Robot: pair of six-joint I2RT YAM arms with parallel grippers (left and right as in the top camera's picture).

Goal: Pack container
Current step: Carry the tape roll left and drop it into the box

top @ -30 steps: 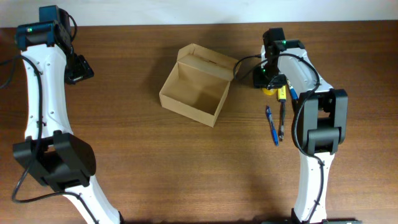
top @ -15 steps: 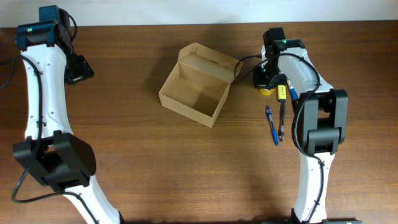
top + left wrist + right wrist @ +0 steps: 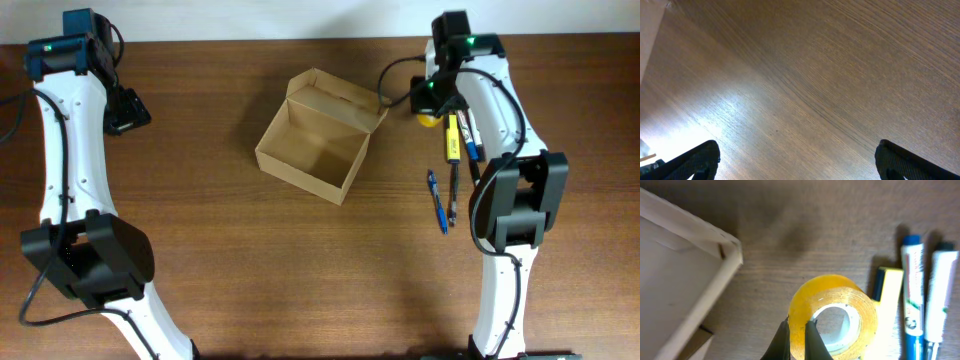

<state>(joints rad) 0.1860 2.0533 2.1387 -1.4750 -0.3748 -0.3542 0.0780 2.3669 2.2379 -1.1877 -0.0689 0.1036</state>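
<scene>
Right fingers (image 3: 781, 342) pinch tape roll (image 3: 830, 292), mostly hidden overhead, possibly lifted.

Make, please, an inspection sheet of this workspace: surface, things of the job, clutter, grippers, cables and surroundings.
Surface: brown wooden table, no spills seen.
Job's things: container open, lid flap up, nothing seen inside; yellow tape roll near its right corner.
Clutter: blue pen, dark pen, yellow highlighter and two markers lie right of the container.
Grippers: left gripper open, holding nothing; right gripper shut on the tape roll's wall.
Cables: black cable loops from the right arm, near the lid.
Surroundings: pale wall strip beyond the far edge.
</scene>
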